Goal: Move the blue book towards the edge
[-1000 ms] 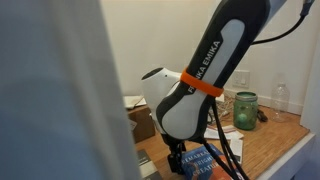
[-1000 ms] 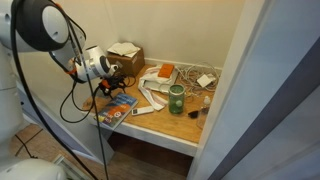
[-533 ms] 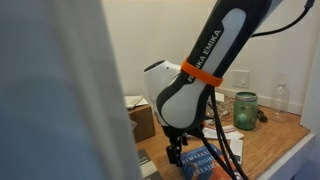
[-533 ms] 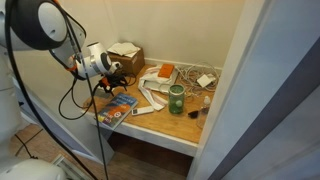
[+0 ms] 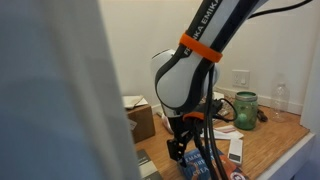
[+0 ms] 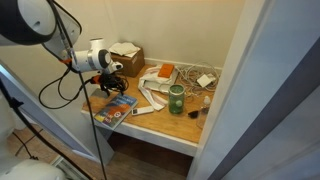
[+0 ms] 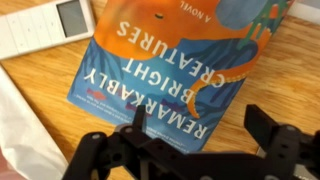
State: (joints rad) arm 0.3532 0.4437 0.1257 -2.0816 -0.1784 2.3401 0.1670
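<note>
My tool [image 7: 195,135] hangs over the blue book [image 7: 170,50] with its jaws set wide and nothing between them. In the wrist view the two dark fingers [image 7: 105,150] come in from the bottom edge, the left one over the lower edge of the cover and the right one over bare table beside it. I cannot tell from these pictures whether the tips touch what is beneath them or hover above it. The book lies flat on the wooden surface [image 7: 295,75], its pale title reading upside down to my camera and the orange patch at the far end. A slim white remote [image 7: 45,27] lies just beside the book's far left corner. In an exterior view the book [image 6: 112,109] sits at the front corner of the surface, close to its edge, with my tool [image 6: 110,88] directly above it. A green jar [image 6: 177,99] stands well apart further along, and a cardboard box [image 6: 125,55] sits at the back against the wall. In an exterior view my cables cross the book [image 5: 205,163], but much of its cover shows beneath the tool [image 5: 180,150].
</note>
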